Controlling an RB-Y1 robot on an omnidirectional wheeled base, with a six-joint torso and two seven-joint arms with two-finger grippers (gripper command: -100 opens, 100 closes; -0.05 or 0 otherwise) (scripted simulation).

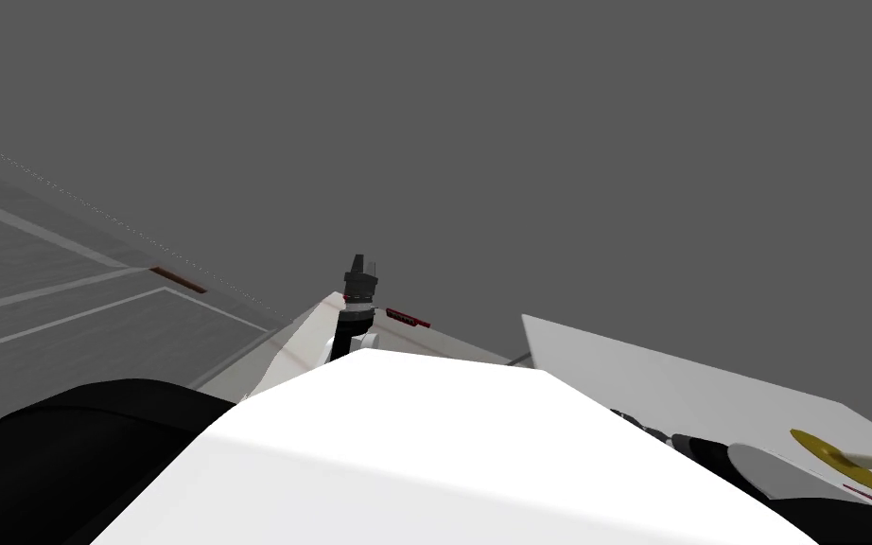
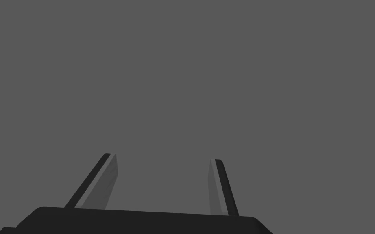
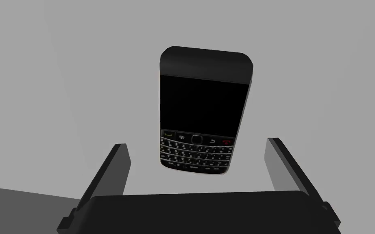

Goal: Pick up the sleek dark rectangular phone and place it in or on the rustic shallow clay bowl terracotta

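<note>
The phone [image 3: 205, 109] is black with a dark screen and a small keypad. It lies flat on a light grey surface [image 3: 60, 81]. My right gripper [image 3: 197, 143] is open just above it, with the keypad end between the two fingertips and a gap on each side. The fingers do not touch the phone. My left gripper [image 2: 163, 158] is open and holds nothing; the head view shows this left gripper [image 1: 365, 261] raised in front of my chest, against a grey wall.
A white tabletop [image 1: 671, 378] stretches to my right, with a yellow round thing [image 1: 836, 459] near its right end. A small red thing [image 1: 408, 318] lies on a white surface ahead. The surface's edge [image 3: 28, 191] runs close behind my right gripper's left finger.
</note>
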